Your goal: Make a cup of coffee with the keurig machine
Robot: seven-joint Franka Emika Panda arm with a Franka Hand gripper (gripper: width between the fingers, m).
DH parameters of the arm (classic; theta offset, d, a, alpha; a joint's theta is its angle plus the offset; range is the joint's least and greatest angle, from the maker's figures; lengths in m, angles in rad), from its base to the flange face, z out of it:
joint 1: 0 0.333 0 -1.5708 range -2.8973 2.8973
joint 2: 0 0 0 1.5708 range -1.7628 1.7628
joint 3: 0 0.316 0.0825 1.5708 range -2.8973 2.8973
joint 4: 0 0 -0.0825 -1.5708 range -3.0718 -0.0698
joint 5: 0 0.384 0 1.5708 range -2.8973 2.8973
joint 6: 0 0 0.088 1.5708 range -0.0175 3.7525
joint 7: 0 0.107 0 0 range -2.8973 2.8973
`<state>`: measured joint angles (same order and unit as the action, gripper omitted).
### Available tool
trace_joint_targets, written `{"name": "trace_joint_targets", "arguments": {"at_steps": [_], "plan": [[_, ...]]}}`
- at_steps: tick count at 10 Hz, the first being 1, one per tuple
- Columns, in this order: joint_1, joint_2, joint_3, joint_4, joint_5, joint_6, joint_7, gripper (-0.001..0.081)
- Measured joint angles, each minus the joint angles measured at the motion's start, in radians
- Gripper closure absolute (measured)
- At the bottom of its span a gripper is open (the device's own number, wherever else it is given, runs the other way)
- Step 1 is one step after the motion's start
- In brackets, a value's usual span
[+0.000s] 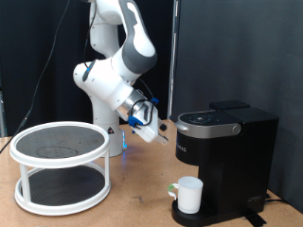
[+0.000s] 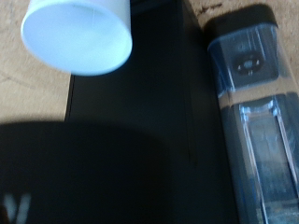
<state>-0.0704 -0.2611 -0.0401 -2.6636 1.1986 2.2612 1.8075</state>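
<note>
The keurig machine stands on the table at the exterior view's right, a black box with its top lid down. On its low drip base sits the cup, a white mug standing upright under the spout. My gripper hovers just left of the machine's top, level with the control panel and above the cup. The wrist view looks down on the cup's open rim, with the black machine body beside it and a clear bluish part along its far side. My fingers do not show in that view.
A white two-tier round rack with dark mesh shelves fills the exterior view's left of the wooden table. A black curtain hangs behind. The arm's base stands behind the rack and the machine.
</note>
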Motion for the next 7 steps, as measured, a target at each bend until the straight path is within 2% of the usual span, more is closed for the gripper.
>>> {"name": "trace_joint_targets", "arguments": {"at_steps": [3,7], "plan": [[0.0,-0.107,-0.001,-0.005,-0.003,-0.03,0.066,-0.0002],[-0.005,-0.245,-0.001,0.0,-0.071,-0.107,0.202,-0.0002]]}}
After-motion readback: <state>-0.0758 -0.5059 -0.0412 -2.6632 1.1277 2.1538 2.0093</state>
